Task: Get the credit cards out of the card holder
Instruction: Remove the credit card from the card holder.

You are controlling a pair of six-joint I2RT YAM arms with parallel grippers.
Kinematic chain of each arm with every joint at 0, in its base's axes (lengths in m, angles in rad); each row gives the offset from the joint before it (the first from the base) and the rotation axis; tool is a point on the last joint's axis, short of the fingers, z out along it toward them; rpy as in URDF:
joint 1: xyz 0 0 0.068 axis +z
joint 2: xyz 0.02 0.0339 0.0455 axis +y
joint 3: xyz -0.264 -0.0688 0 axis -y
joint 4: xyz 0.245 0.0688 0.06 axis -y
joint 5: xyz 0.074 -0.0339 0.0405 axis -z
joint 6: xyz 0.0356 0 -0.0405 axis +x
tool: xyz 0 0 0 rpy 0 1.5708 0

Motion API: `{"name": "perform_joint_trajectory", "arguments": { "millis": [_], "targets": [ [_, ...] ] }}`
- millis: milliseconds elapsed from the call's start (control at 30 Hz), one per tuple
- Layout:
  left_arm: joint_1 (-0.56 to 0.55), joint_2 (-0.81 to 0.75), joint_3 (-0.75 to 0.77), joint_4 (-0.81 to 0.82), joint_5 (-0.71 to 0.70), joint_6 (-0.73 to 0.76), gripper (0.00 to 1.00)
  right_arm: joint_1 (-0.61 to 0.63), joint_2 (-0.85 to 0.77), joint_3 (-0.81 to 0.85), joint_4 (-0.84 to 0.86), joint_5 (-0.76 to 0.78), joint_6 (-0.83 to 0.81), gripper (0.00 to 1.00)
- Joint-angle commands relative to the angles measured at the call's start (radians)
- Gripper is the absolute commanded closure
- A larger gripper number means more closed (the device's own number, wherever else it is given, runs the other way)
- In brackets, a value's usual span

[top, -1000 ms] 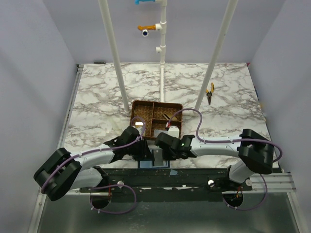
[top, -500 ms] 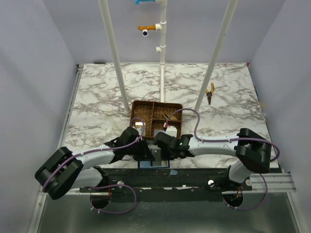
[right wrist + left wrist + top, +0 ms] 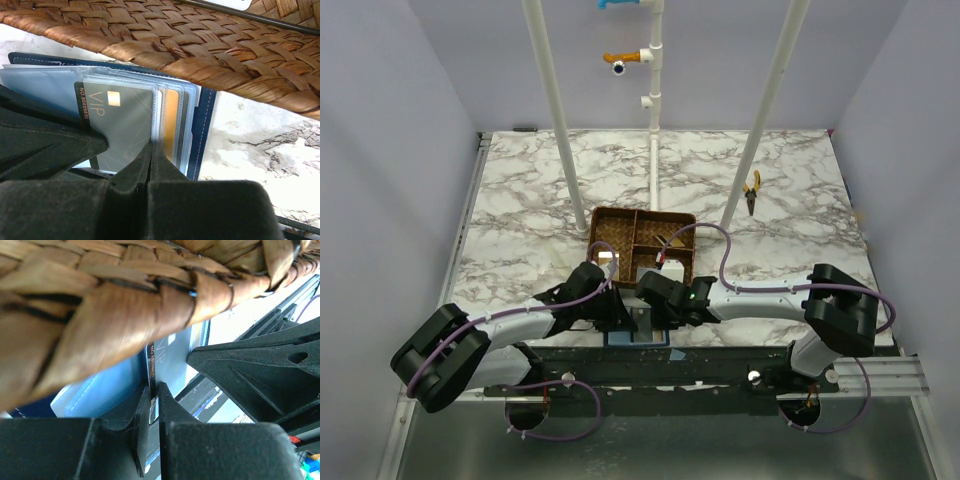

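Left gripper [image 3: 153, 390] pinches the thin grey VIP credit card [image 3: 127, 122]; right gripper [image 3: 152, 152] clamps the flat navy folding card holder [image 3: 204, 125] by a clear plastic pocket, open beside the woven brown wicker tray [image 3: 210, 60].

Lab test cell: plain walls [image 3: 390, 200], white pipe frame [image 3: 654, 150], marbled table [image 3: 520, 200].

Cards [image 3: 125, 120] in open navy holder [image 3: 204, 131]
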Motion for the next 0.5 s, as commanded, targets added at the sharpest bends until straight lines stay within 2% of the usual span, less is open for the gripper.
{"name": "perform_joint_trajectory", "arguments": {
  "millis": [0,467],
  "targets": [
    [-0.006,-0.018,0.002,-0.006,0.035,0.015,1.0,0.001,0.037,-0.03,-0.003,0.002,-0.002,0.99],
    [0.009,-0.075,0.005,-0.095,0.022,0.051,1.0,-0.001,0.021,-0.044,-0.026,0.033,0.005,0.99]
  ]
}}
